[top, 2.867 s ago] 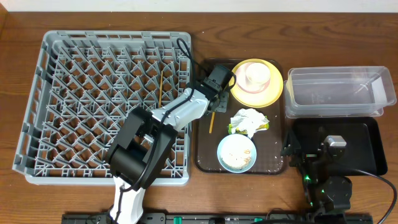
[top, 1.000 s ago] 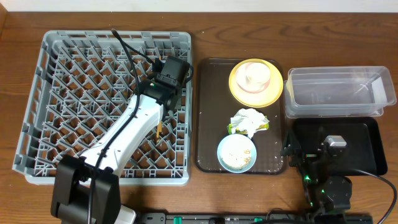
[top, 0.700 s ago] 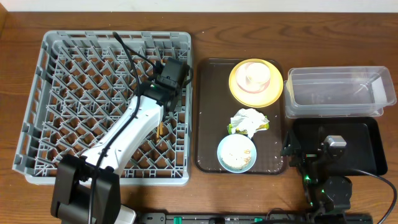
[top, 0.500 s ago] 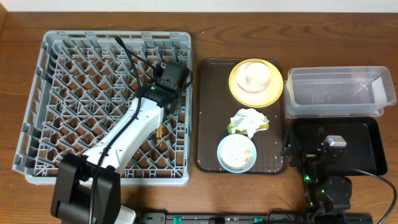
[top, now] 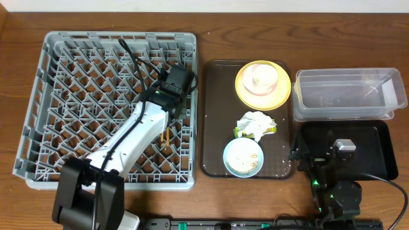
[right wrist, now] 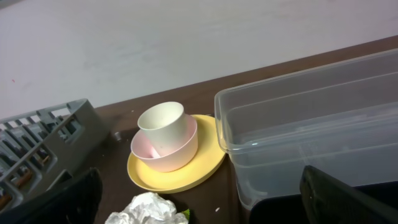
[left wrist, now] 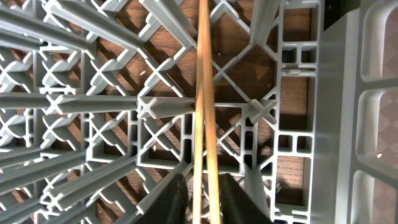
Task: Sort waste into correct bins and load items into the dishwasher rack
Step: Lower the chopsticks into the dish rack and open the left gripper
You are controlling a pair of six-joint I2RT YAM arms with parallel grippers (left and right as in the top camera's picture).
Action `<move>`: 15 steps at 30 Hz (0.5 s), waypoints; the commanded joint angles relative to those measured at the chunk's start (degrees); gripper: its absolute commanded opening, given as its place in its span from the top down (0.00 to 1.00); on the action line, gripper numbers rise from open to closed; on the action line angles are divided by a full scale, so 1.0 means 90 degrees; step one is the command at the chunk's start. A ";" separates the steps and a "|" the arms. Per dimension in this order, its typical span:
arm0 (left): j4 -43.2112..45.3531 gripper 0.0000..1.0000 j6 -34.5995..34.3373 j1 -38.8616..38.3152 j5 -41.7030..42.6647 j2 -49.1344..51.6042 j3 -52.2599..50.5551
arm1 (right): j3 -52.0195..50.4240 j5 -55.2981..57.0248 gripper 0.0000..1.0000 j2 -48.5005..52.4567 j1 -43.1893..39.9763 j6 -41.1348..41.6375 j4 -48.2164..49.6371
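A dark brown serving tray lies at centre frame on the brown wooden tabletop. In the right wrist view, a plain pale wall fills the upper half.

The left gripper hangs over the rack near its right edge; chopsticks lie in the lattice beside the arm (partly hidden by it).

Overhead, my left arm covers most of the chopsticks; only their lower end shows. On the left wrist camera they run off top and bottom, the left gripper is cropped to two fingers, and I cannot tell whether these touch the sticks. The bottom edge of the right wrist view cuts the napkin.
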 commanded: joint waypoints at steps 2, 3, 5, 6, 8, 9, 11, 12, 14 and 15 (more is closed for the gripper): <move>-0.0005 0.73 0.0044 -0.0002 0.0007 0.0051 -0.0039 | -0.0007 0.0000 0.01 0.0002 0.0049 -0.0070 -0.0024; -0.0002 0.72 0.0046 0.0000 0.0007 0.0051 -0.0039 | -0.0007 0.0000 0.01 0.0002 0.0049 -0.0070 -0.0024; 0.0029 0.72 0.0044 0.0000 0.0005 0.0049 -0.0039 | -0.0007 0.0000 0.01 0.0002 0.0049 -0.0070 -0.0024; 0.0053 0.73 0.0039 0.0000 0.0005 0.0046 -0.0036 | -0.0007 0.0000 0.01 0.0002 0.0049 -0.0068 -0.0024; 0.0090 0.72 -0.0223 0.0000 0.0007 0.0005 -0.0032 | -0.0007 0.0000 0.01 0.0002 0.0049 -0.0070 -0.0024; 0.0085 0.72 -0.0355 0.0000 0.0007 -0.0015 -0.0024 | -0.0007 0.0000 0.01 0.0002 0.0049 -0.0070 -0.0024; 0.0085 0.71 -0.0658 0.0012 0.0114 -0.0141 -0.0007 | -0.0007 0.0000 0.01 0.0002 0.0049 -0.0068 -0.0024; 0.0104 0.70 -0.0721 0.0029 0.0238 -0.0238 0.0007 | -0.0007 0.0000 0.01 0.0002 0.0049 -0.0068 -0.0024; 0.0119 0.66 -0.0886 0.0097 0.0413 -0.0454 0.0049 | -0.0007 0.0000 0.01 0.0002 0.0049 -0.0068 -0.0024; 0.0119 0.65 -0.0971 0.0146 0.0454 -0.0571 0.0063 | -0.0007 0.0000 0.01 0.0002 0.0049 -0.0070 -0.0024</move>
